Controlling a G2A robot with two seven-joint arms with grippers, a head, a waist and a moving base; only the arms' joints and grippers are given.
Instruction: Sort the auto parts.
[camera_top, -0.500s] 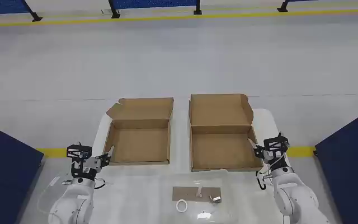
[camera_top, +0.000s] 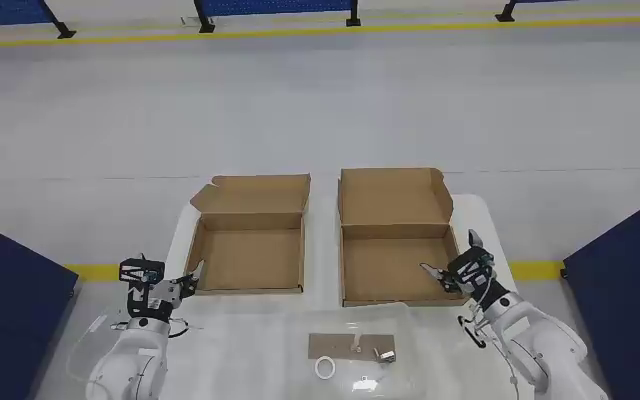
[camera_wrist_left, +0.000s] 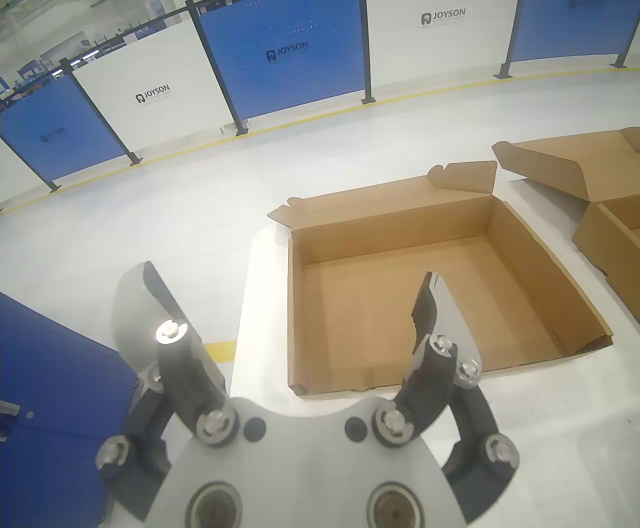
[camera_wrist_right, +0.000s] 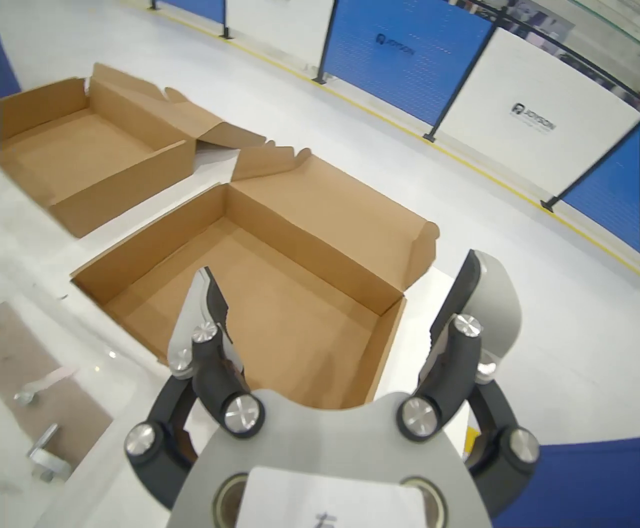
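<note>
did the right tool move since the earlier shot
Yes. The right tool swung inward, from outside the right box to over its near corner.

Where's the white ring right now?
In the top view, the white ring lies in the clear plastic bin at the table's near edge, about centre, just off the left near corner of the flat cardboard piece.

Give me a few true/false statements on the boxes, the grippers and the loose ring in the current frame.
1. The left box and the right box are both empty. True.
2. The left gripper holds a part. False: it is open and empty.
3. The white ring lies in the right box. False: it lies in the clear plastic bin in front of the boxes, beside the cardboard sheet.
4. The right gripper is open. True.
</note>
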